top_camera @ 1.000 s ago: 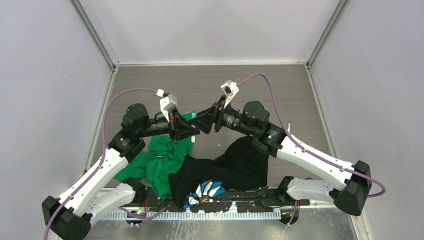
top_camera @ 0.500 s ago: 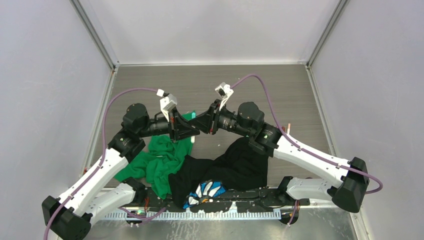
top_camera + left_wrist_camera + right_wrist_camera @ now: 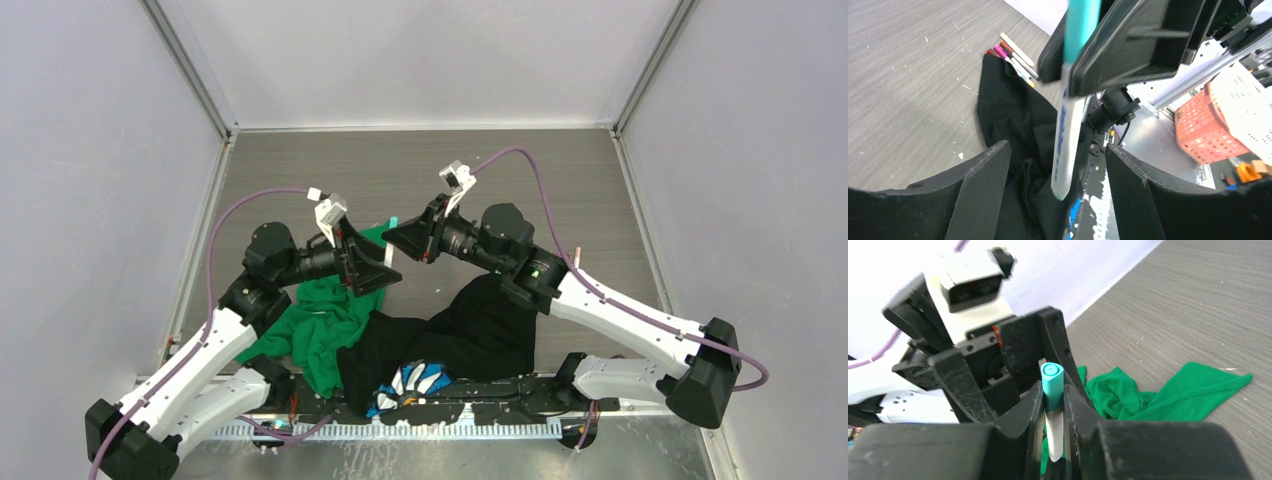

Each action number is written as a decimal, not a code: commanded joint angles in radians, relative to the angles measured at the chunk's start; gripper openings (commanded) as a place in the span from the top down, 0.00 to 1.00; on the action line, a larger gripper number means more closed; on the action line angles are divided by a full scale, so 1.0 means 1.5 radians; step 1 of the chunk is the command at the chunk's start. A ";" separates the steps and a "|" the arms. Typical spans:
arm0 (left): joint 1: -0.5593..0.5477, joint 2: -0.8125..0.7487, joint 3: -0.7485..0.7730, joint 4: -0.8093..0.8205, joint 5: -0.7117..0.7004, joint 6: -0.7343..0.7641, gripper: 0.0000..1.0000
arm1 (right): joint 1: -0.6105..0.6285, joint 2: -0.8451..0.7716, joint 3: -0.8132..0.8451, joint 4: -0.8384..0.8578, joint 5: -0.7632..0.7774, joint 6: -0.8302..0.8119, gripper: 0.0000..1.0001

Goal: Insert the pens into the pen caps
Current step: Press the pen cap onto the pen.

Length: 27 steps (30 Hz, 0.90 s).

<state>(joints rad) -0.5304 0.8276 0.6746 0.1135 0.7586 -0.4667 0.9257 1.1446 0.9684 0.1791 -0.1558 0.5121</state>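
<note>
The left fingers (image 3: pixel 993 165), which half a second ago were pressed nose to nose against the right ones, now stand wide apart with nothing between them, and the left arm is still close beside the right one. Just past them hangs the pen (image 3: pixel 1064 145), roughly upright in the air, its white barrel pointing down and its teal cap (image 3: pixel 1079 25) on the top end. The right fingers (image 3: pixel 1078 407) are clamped on the barrel just below that cap, so the pen has passed to the right arm alone while the left let go.

The cap looks seated, with no gap between it and the barrel, though the left wrist view is blurred there. If so, the push that joined the two is over and this pen counts as done. What it now calls for is a place to be set down, with the left arm free to fetch another cap.

Below the pen lies the black cloth (image 3: pixel 1013 120), and the green cloth (image 3: pixel 1168 390) beside it. Further out, a few loose pens (image 3: pixel 1015 52) lie side by side at the black cloth's far edge on the counter (image 3: pixel 908 75); I judge those are still to be done
</note>
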 commanded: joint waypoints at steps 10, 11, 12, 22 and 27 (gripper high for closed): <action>-0.001 -0.038 -0.015 0.144 -0.040 -0.202 0.16 | -0.062 -0.044 -0.047 0.163 -0.134 0.098 0.99; -0.001 -0.034 -0.011 0.149 -0.033 -0.208 0.15 | -0.062 -0.046 -0.051 0.168 -0.138 0.101 0.99; -0.001 -0.028 -0.008 0.156 -0.028 -0.214 0.16 | -0.062 -0.049 -0.055 0.173 -0.141 0.105 0.99; -0.001 -0.018 -0.011 0.169 -0.011 -0.236 0.51 | -0.065 -0.060 -0.074 0.195 -0.155 0.120 0.99; -0.001 -0.017 -0.010 0.159 -0.004 -0.234 0.51 | -0.066 -0.060 -0.074 0.194 -0.154 0.121 0.99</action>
<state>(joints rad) -0.5304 0.8162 0.6266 0.3000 0.7296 -0.8120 0.8299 1.0840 0.8505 0.3973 -0.3740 0.6849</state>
